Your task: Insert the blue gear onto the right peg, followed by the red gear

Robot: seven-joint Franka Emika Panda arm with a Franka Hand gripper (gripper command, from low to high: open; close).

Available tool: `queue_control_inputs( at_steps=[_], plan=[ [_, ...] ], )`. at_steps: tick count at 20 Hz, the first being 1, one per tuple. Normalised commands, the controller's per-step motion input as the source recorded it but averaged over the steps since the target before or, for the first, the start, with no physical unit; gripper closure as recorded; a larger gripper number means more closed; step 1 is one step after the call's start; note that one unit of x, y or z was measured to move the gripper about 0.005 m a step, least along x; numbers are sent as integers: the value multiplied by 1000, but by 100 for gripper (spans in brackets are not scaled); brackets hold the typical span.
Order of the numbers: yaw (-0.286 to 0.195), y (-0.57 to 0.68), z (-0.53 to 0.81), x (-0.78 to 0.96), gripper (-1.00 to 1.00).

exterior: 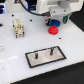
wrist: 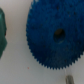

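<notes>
Overhead, end effector poised above blue gear, red gear beside.

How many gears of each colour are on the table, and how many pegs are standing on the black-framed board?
Blue gear: 1
Red gear: 1
Pegs on the black-framed board: 2
Total: 4

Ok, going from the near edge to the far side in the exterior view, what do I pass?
Black-framed peg tray → red gear → blue gear. The beige block sits level with the red gear, so I left it out.
</notes>
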Motion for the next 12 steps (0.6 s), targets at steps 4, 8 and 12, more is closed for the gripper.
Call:
queue_control_inputs(
  at_steps=[4, 8, 12],
  plan=[
    [0, -72, -76, -233, 100],
    [0, -18, -199, -252, 100],
    [0, -5, -96, -155, 100]
  ],
)
